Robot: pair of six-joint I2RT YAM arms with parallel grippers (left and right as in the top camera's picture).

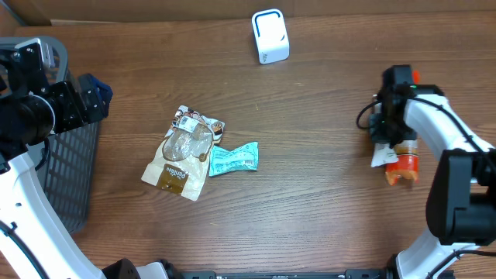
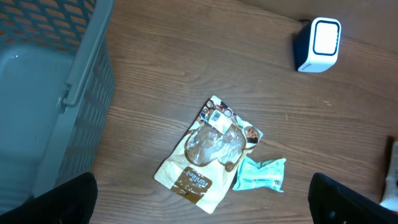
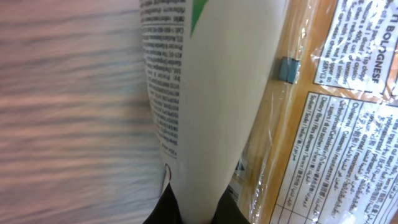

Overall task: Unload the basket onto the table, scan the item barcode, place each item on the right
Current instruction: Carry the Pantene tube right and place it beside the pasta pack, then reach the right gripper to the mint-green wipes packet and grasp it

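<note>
My right gripper [image 1: 387, 133] is shut on a thin white packet [image 3: 211, 93] with small print and a green patch, held edge-on between the black fingers [image 3: 163, 208]. Right behind the packet lies an orange noodle package [image 3: 348, 124] with white ingredient labels. From overhead the white packet [image 1: 381, 157] and the orange package [image 1: 402, 167] sit at the table's right side, under the right arm. The white barcode scanner [image 1: 270, 36] stands at the far middle. My left gripper [image 2: 202, 205] hangs open above the table, nothing between its fingers.
A cream and brown snack pouch [image 1: 181, 153] and a teal packet [image 1: 233, 158] lie side by side mid-table. A grey mesh basket [image 1: 66, 178] stands at the left edge under the left arm. The scanner [image 2: 318, 45] also shows in the left wrist view.
</note>
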